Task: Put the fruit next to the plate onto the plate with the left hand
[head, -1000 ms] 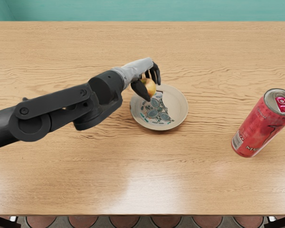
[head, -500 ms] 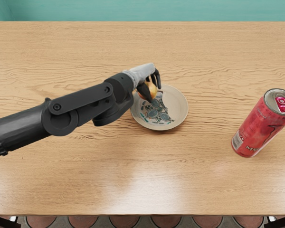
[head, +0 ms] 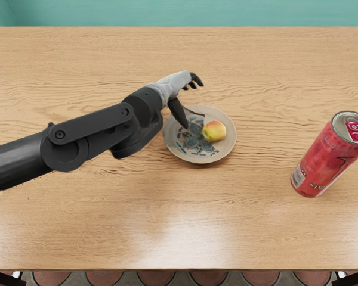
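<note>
The left hand point(head: 174, 85) hovers just above the centre of the frame, fingers point(head: 194, 79) spread and holding nothing. The fruit point(head: 214, 130) lies to their lower right, resting on the plate point(head: 224, 149), so a leftward retreat looks clear.

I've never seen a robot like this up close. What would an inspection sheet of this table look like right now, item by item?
Surface: wooden table, with a light glare near the front.
Job's things: yellow-red fruit lies on the patterned plate, right of its middle, free of the hand.
Clutter: red can near the table's right edge, apart from the plate.
Grippers: left hand open, fingers spread, over the plate's left rim, holding nothing; right hand not in view.
Cables: nothing seen.
Surroundings: teal wall behind the table; reddish floor in front.
</note>
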You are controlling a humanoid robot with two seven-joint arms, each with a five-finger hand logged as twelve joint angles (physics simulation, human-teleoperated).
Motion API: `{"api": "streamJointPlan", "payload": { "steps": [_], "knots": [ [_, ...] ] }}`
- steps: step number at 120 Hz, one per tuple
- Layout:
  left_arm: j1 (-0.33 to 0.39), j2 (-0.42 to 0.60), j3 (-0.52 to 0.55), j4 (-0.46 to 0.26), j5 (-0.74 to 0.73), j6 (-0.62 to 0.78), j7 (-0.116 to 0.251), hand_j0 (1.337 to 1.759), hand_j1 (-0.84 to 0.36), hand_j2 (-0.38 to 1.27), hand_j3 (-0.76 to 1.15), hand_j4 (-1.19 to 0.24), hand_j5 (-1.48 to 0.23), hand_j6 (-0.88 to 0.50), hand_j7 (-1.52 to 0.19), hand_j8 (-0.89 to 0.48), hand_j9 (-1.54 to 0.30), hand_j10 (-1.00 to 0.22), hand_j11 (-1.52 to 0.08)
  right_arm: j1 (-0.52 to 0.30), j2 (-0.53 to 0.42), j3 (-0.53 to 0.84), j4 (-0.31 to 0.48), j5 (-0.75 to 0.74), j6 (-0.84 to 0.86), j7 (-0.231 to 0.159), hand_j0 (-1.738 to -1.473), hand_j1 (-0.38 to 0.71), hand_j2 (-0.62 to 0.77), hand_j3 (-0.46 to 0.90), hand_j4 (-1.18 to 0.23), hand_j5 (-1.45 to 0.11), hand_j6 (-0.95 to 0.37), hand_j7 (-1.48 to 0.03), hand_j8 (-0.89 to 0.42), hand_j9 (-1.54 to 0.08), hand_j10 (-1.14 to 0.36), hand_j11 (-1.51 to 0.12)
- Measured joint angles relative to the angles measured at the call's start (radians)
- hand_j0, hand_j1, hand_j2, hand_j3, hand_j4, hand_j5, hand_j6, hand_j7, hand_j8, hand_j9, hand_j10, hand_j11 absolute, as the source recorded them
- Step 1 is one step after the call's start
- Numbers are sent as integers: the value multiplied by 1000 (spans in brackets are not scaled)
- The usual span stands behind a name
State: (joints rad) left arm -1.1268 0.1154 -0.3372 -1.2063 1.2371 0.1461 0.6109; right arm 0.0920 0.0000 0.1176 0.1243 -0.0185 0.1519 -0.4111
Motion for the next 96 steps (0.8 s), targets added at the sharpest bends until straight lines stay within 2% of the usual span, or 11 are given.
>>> {"api": "streamJointPlan", "payload": {
  "steps": [14,32,38,49,65,76,86,96],
  "knots": [
    [1,101,-34,-82,-134,7,0,1657,73,67,0,-248,-326,-232,-326,-223,-326,-234,-326,0,0,0,0,0,0,0,-1658,-349,0,0,0,0,0,0,0,0,0,0],
    [8,243,-62,-206,-391,-11,0,1658,118,49,0,-203,-264,-195,-264,-191,-264,-196,-264,3,0,0,0,0,0,0,-1658,-349,0,0,0,0,0,0,0,0,0,0],
    [54,321,-101,-251,-487,-56,0,1658,127,46,0,-193,-251,-187,-251,-184,-251,-188,-251,4,0,0,0,0,0,0,-1658,-349,0,0,0,0,0,0,0,0,0,0],
    [198,453,-249,-298,-673,-242,0,1658,138,41,0,-182,-236,-178,-236,-176,-236,-178,-236,7,0,0,0,0,0,-1,-1658,-349,0,0,0,0,0,0,0,0,0,0],
    [251,635,-391,-314,-989,-508,0,1658,149,37,0,-170,-220,-168,-220,-167,-220,-168,-220,11,0,1,0,1,0,-1,-1658,-349,0,0,0,0,0,0,0,0,0,0],
    [315,680,-432,-291,-1191,-635,0,1658,193,29,0,-132,-172,-131,-172,-130,-172,-131,-172,12,0,2,0,2,0,-1,-1658,-349,0,0,0,0,0,0,0,0,0,0],
    [464,683,-510,-267,-1322,-702,0,1658,237,20,0,-94,-123,-93,-123,-93,-123,-94,-123,12,0,2,0,2,0,-1,-1658,-349,0,0,0,0,0,0,0,0,0,0],
    [479,711,-579,-247,-1384,-733,0,1658,268,15,0,-68,-89,-67,-89,-67,-89,-67,-89,12,0,2,0,2,0,-2,-1658,-349,0,0,0,0,0,0,0,0,0,0]
  ]
}}
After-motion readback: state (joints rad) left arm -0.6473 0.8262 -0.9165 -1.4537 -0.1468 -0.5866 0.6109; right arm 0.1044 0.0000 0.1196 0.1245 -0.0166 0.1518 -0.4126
